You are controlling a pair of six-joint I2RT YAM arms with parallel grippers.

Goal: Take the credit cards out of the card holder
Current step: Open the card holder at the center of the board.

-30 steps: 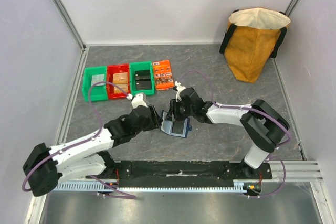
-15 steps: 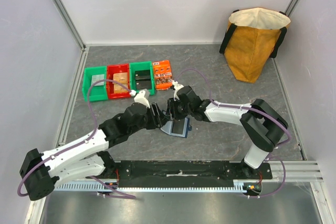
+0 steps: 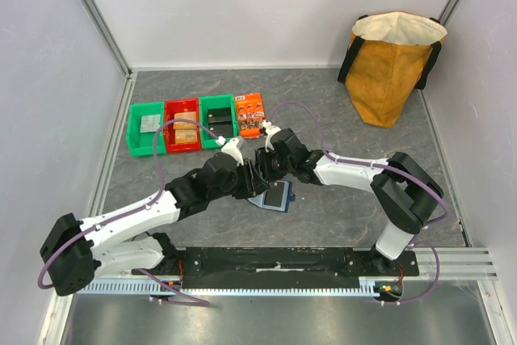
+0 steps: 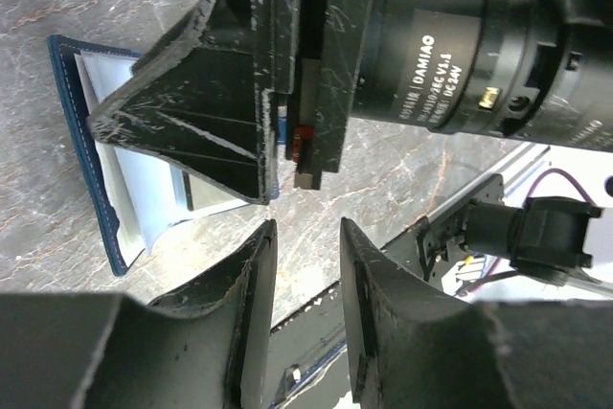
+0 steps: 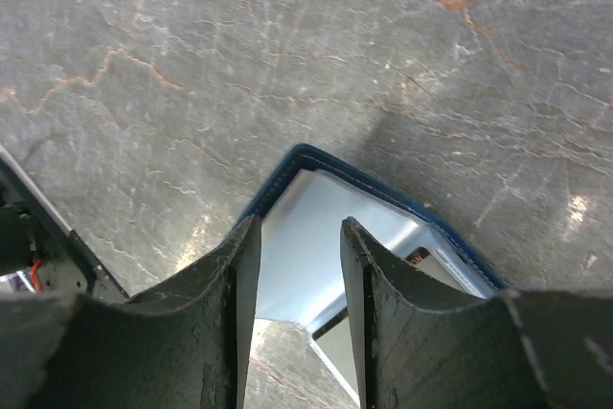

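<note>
Hidden parts of the card holder (image 3: pixel 279 198).
Seen from above, its far edge lies under the right gripper (image 3: pixel 264 170); the contents of the sleeves (image 4: pixel 144 189) are too indistinct to tell.

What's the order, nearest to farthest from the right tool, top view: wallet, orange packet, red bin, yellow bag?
1. Wallet, under the right tool.
2. Orange packet, behind it.
3. Red bin, back left.
4. Yellow bag, far right.

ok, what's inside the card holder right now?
Pale clear sleeves fill the open card holder, and what looks like one card shows its printed corner in a pocket. The right gripper hovers over the far left corner, so any other cards there are hidden.
</note>
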